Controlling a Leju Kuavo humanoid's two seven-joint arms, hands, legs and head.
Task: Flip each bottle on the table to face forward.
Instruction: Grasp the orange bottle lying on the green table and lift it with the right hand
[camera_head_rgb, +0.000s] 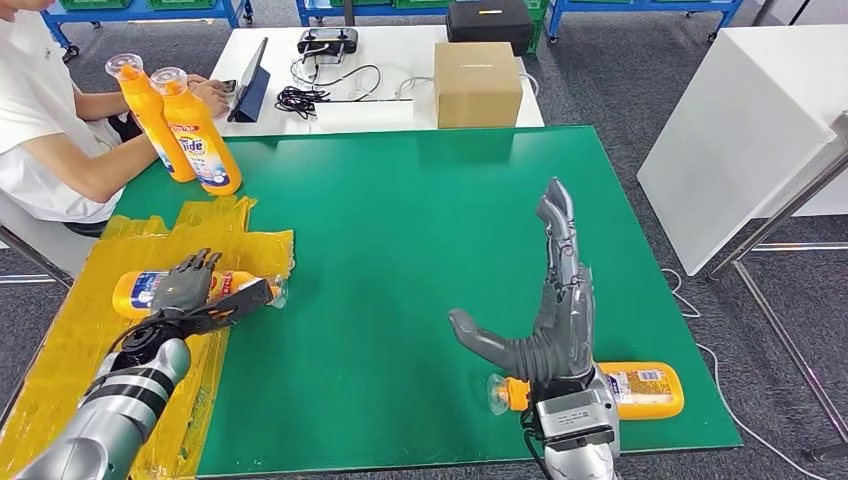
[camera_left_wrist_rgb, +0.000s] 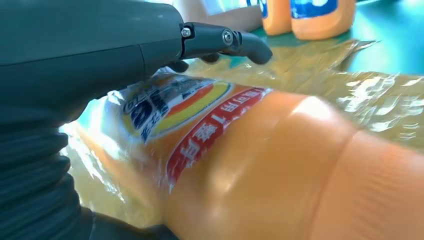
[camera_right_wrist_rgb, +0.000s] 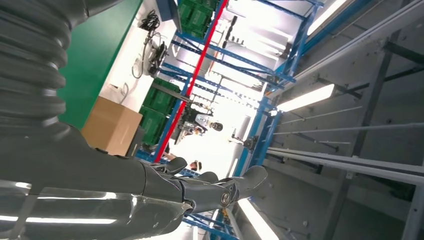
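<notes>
Bottle (camera_head_rgb: 140, 291) under your left hand (camera_head_rgb: 188, 288) lies on its side on the yellow plastic sheet (camera_head_rgb: 60, 350) near the tabletop's (camera_head_rgb: 400, 230) left edge, long axis running roughly parallel to the near edge, cap end (camera_head_rgb: 280, 292) pointing toward the tabletop's middle. Left hand sits on top of it, fingers (camera_head_rgb: 200, 265) draped over the label side, thumb reaching along toward the neck. The left wrist view shows the label (camera_left_wrist_rgb: 190, 110) right under the palm; whether the fingers actually clamp it, you cannot tell.

Second lying bottle (camera_head_rgb: 640, 389) rests at the near right corner, axis also along the near edge, cap toward the left. Your right hand (camera_head_rgb: 550, 310) stands raised above it, fingers spread and pointing away from you, holding nothing.

Two bottles (camera_head_rgb: 185, 125) stand upright at the far left corner, beside a seated person (camera_head_rgb: 40, 120).

Judgement: left hand is far nearer its bottle; any roll there would turn about that long axis.
</notes>
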